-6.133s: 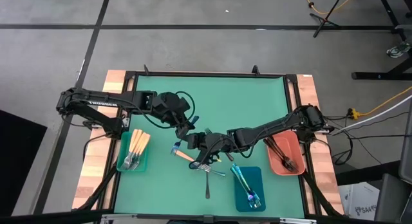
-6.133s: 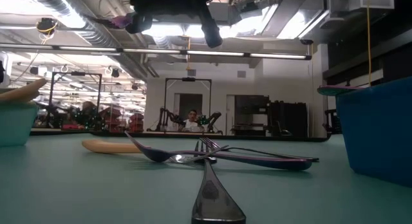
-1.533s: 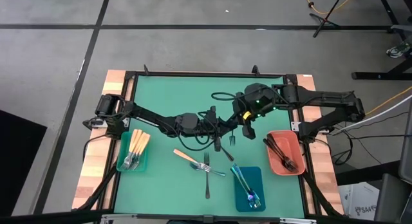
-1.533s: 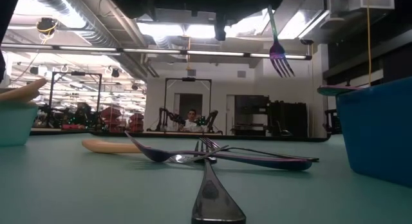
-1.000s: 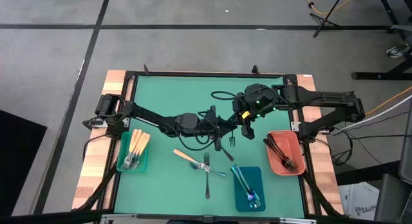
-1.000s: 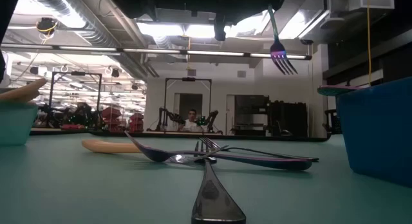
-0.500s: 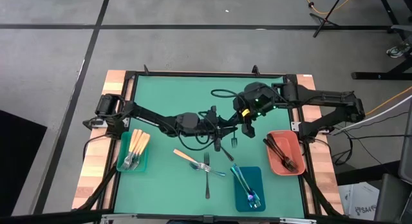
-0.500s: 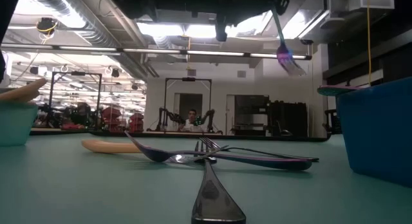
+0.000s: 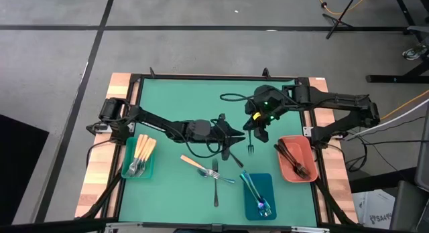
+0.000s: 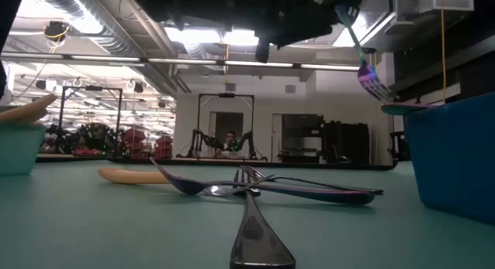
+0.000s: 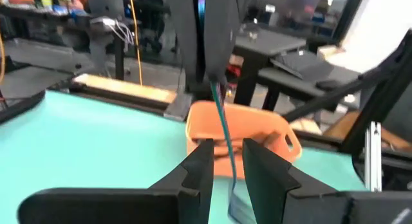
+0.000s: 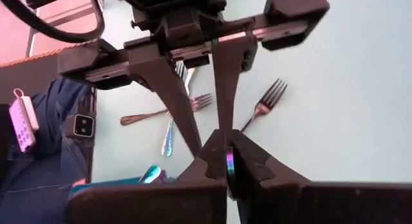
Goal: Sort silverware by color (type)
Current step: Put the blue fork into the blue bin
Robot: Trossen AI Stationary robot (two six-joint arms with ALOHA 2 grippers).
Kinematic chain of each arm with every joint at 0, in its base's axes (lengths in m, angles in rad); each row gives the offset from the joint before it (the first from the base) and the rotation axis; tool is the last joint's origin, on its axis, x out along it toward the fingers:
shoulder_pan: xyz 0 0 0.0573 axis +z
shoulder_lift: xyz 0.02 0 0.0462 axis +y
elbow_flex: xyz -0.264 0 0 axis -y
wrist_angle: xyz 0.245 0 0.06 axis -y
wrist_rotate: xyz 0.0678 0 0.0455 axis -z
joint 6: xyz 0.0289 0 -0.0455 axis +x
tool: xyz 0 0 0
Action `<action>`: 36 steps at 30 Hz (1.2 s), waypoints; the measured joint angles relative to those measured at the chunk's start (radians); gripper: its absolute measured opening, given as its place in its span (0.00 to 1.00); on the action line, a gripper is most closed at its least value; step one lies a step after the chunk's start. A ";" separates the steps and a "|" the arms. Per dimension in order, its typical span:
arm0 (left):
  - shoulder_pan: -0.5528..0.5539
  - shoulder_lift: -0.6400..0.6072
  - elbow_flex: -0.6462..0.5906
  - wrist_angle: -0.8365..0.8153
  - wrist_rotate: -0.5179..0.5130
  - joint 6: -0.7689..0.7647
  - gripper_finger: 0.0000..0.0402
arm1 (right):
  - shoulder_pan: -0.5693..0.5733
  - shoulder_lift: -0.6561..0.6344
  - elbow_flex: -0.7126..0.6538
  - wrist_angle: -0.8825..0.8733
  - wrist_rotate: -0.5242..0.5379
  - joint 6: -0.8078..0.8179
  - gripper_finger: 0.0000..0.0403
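An iridescent blue-teal fork (image 9: 249,148) hangs tines down from my right gripper (image 9: 255,132) above the middle of the mat; the low view shows this fork (image 10: 370,71) high up and tilted. My right gripper (image 12: 229,166) is shut on it. My left gripper (image 9: 233,135) hovers just left of the fork, open, and its fingers (image 12: 193,111) show in the right wrist view. Seen from my left gripper (image 11: 228,169), the fork (image 11: 223,130) hangs right ahead. An orange-handled utensil (image 9: 191,162) and several forks (image 9: 216,174) lie flat on the mat. My right gripper pinches the fork's handle (image 12: 228,158) between its two fingers, coming from above and pointing down. The fork is lifted clear and hangs below the fingers, tilted, with its tines (image 10: 379,88) lowest.
A teal tray (image 9: 127,170) with orange-handled pieces sits at the left, a blue tray (image 9: 270,193) with iridescent pieces near the front, and a salmon tray (image 9: 310,159) with dark pieces at the right. A dark fork (image 9: 234,157) lies below the grippers. The mat's far half is bare.
My right gripper has carried the fork a little toward the table's right. The fork has swung from hanging nearly straight to tilted, tines leading right in the low view.
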 joint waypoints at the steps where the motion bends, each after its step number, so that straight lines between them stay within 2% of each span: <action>1: 0.000 0.000 0.000 -0.016 0.011 0.000 0.19 | 0.000 0.000 0.000 -0.005 -0.002 0.011 0.00; 7: 0.000 0.000 0.000 -0.120 0.030 0.000 0.19 | 0.042 0.000 0.000 -0.017 -0.058 0.069 0.00; 12: 0.000 0.000 0.000 -0.126 0.030 0.000 0.19 | 0.124 0.000 0.000 -0.015 -0.104 0.143 0.00; 25: 0.001 0.000 0.000 -0.129 0.030 0.000 0.19 | 0.418 0.086 0.000 -0.005 0.028 0.380 0.00; 36: 0.000 0.000 0.000 -0.141 0.030 0.000 0.19 | 0.513 0.203 0.000 0.012 0.066 0.514 0.00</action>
